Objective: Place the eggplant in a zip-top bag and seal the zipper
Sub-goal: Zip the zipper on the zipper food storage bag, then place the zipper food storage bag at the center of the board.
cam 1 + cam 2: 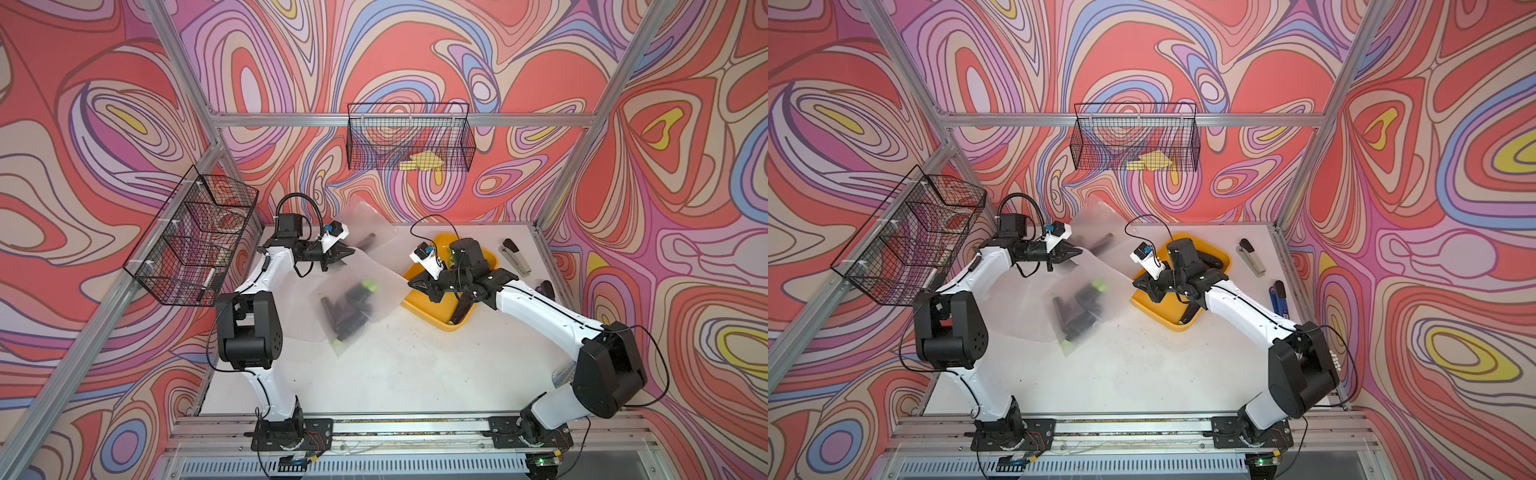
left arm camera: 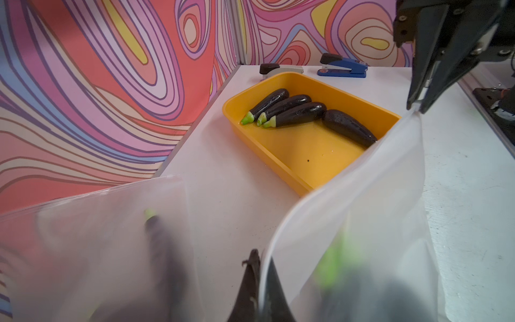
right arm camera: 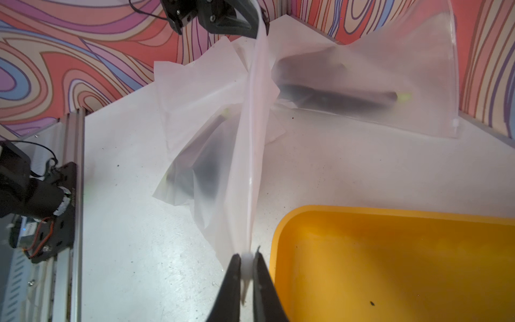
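Right wrist view puts my right gripper at the near end of the zip-top bag. Its two fingers stand a sliver apart with the bag's white top strip filling the gap, so it is pinching that edge. From there the strip runs taut across to my left gripper, whose fingers are pressed together on the far end of the same edge. Along the span I see a single strip. I cannot tell whether the zipper is sealed.

In both top views the bag is strung between the two arms over the table, with its body sagging toward the robot's base. Inside it are several dark eggplants with green caps. They are blurred by the frosted plastic, and I cannot count them. More frosted plastic lies under the bag on the left arm's side.

A second bag leans up by the back wall, just behind the left gripper, with one dark shape inside.

Left wrist view shows the yellow tray just beside the right gripper's end of the bag. It holds four loose eggplants: three lie side by side with their green caps pointing the same way, and the fourth lies at their blunt ends. Beyond the tray, a grey stapler and a blue stapler sit on the table near the wall.
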Motion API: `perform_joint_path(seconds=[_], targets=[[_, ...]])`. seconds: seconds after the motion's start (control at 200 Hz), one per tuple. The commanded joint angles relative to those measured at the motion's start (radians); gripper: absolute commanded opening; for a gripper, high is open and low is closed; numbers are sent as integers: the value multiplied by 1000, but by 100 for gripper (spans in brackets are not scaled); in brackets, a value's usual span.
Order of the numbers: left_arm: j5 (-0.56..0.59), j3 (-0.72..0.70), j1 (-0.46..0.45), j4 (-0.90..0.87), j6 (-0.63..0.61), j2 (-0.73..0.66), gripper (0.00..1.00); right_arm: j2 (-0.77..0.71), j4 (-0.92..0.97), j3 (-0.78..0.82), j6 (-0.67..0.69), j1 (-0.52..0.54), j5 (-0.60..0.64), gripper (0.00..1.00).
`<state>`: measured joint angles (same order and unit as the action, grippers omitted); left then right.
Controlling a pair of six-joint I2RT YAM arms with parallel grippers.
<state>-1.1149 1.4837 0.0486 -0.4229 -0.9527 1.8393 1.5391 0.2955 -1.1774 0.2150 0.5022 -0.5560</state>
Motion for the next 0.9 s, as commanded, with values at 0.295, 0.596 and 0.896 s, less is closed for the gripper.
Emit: perform_joint_path(seconds=[0.295, 0.596, 0.896], targets=[[24, -1, 23, 94, 47, -24, 0, -36, -134, -70, -180, -34, 220, 35], [576, -22, -111, 761, 644, 8, 0, 2, -245, 91, -274, -34, 329, 40], [709, 125, -191, 945, 789, 171, 0, -12, -245, 92, -280, -34, 307, 41]])
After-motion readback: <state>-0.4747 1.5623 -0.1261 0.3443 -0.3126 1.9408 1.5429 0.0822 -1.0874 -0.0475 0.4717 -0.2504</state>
